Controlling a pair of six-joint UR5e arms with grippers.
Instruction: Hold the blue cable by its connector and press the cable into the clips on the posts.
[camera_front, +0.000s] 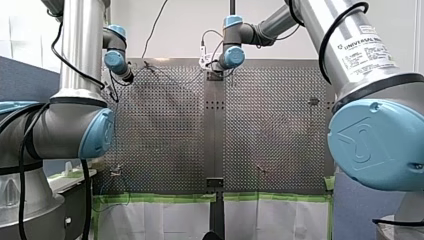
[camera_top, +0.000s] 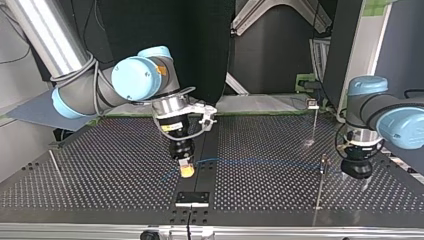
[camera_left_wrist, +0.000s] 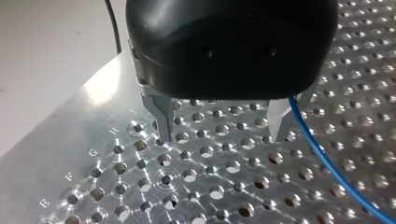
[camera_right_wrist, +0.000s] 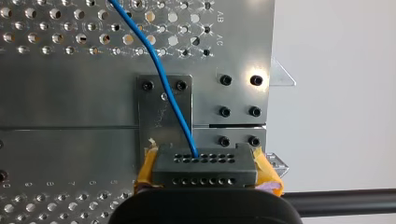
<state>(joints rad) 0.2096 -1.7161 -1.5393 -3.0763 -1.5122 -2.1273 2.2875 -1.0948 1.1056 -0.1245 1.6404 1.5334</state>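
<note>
Right claw (camera_right_wrist: 206, 170), yellow-padded, pinches grey holed connector (camera_right_wrist: 205, 162) — blue cable (camera_right_wrist: 159, 79) emerging; left claw (camera_left_wrist: 222, 133), metal-fingered, spread apart.

arms: two, left arm (camera_front: 77, 50), right arm (camera_front: 360, 60)
grippers: two, left gripper (camera_left_wrist: 222, 136), right gripper (camera_right_wrist: 208, 173)
blue cable (camera_right_wrist: 163, 79): one
connector (camera_right_wrist: 205, 163): one
posts (camera_front: 313, 101): four in the front view
perforated table (camera_top: 100, 175): one

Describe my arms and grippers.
My left arm and my right arm are silver tubes with light-blue joint caps and black cables; the right bears a Universal Robots label. My left gripper is black with metal fingers; my right gripper has yellow pads.
</note>
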